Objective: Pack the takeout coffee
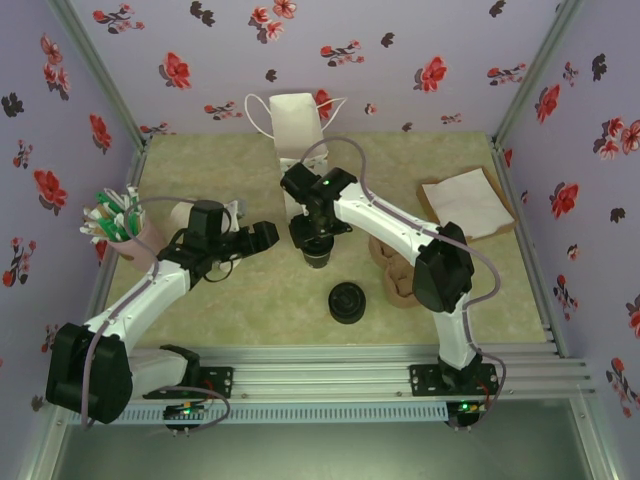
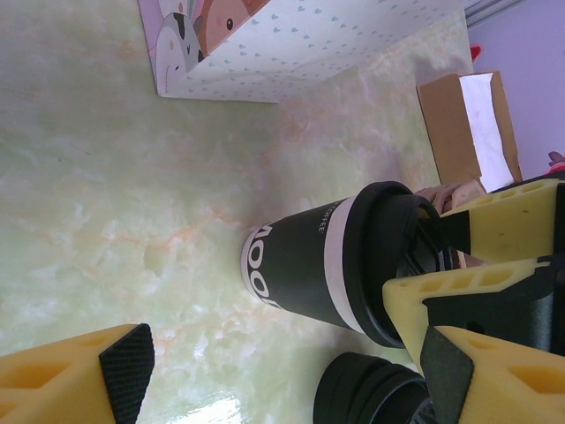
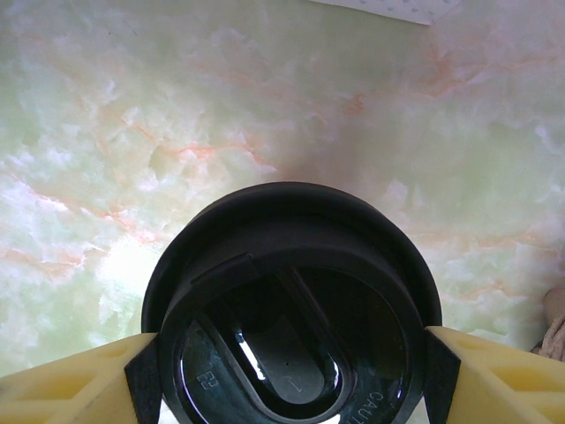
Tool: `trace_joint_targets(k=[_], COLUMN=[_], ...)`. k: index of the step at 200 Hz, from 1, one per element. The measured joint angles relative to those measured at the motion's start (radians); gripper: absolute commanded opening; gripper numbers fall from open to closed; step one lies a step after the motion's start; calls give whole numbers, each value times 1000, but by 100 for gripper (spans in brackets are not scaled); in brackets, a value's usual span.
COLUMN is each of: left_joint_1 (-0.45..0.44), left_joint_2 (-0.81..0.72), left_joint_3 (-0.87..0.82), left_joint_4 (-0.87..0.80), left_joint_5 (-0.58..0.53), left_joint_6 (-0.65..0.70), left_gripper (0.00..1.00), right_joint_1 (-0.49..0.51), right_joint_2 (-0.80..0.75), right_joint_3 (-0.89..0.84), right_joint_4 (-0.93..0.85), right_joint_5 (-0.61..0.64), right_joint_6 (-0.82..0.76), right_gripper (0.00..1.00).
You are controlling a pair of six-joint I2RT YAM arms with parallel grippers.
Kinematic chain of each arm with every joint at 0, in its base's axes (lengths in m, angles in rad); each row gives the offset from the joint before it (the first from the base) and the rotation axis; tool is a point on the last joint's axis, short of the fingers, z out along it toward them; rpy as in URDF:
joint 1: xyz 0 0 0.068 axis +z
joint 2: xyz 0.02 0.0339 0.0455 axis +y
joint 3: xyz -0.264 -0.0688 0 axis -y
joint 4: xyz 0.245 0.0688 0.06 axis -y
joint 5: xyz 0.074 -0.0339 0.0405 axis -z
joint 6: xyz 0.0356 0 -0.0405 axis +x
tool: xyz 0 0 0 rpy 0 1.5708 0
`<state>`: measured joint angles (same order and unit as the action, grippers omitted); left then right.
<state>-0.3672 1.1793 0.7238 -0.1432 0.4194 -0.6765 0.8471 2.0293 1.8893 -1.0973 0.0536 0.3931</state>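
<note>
**A:** Start left of the takeout coffee (image 2: pixel 309 265). What's there?

**B:** Well to its left, in the top view, is a pink holder (image 1: pixel 128 240) of green-and-white sticks. Closer in, the left gripper (image 1: pixel 270 236) hangs just beside the cup with its jaws spread wide and nothing between them.

**A:** And the cup itself?

**B:** It stands mid-table (image 1: pixel 220 300). The right gripper (image 3: pixel 291 375) comes down from above, its pads on either side of the black lid (image 3: pixel 291 283).

**A:** Does the overhead camera show that?

**B:** No, the arm covers it there. The right wrist view shows both pads beside the rim. The left wrist view shows the cup's side, which the top view gives only in part.

**A:** Any writing?

**B:** The side is black with a white band. It has large white letters, of which "OO" is legible, and a small word that looks like "COFFEE". The lid is embossed with "CAUT", cut off at the frame's edge.

**A:** And to the right?

**B:** Loose black lids (image 1: pixel 347 302) sit just in front and right of the cup. A brown molded cup carrier lies farther right. Behind the cup is a white gift bag (image 2: pixel 291 44) printed with tiny hearts and a cartoon animal.
</note>
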Motion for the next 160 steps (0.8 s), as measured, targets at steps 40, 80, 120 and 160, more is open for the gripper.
trace_joint_targets(k=[40,80,120,160], left_joint_1=[0,0,1,1], left_joint_2=[5,13,13,13], left_joint_3=[0,0,0,0], left_joint_4=[0,0,0,0], left_joint_5=[0,0,0,0], left_joint_6=[0,0,0,0], left_gripper=[82,82,82,82], right_joint_1=[2,4,4,5], right_joint_2=[0,-6,-24,-50], right_joint_3=[-10,-29,-66,-117], right_joint_4=[8,27,61,112], right_joint_5=[11,23,23,23], right_joint_6=[0,3,7,12], right_gripper=[74,74,73,73])
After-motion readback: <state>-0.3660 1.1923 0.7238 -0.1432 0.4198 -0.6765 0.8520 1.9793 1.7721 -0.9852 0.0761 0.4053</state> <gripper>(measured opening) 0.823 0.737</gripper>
